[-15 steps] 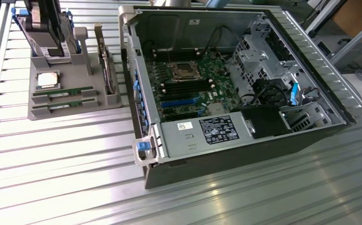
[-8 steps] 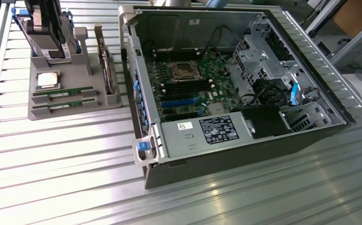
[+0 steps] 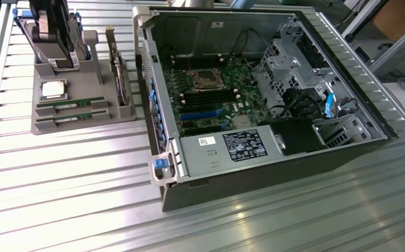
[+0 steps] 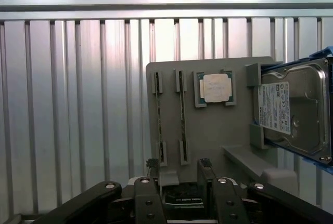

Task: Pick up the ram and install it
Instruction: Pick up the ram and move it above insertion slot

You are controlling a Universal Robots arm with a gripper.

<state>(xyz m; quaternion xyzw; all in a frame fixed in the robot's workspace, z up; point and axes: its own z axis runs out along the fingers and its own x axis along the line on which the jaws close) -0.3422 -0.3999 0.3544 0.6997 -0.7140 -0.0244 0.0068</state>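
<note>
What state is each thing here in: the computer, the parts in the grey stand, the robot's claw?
Black metal computer case: lying on its side, open, motherboard exposed.
Two thin green ram sticks: on edge in the grey plastic holder's slots, untouched.
Square silver processor chip: flat in the holder's recess.
Large grey hard drive: standing on edge in the holder.
Gripper: open, empty, above the holder.

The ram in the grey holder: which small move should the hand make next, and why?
Probably ease the open hand down toward the ram beside the processor. That ram and the second stick sit untouched in the holder, and the hand holds nothing and hangs apart from them.
</note>
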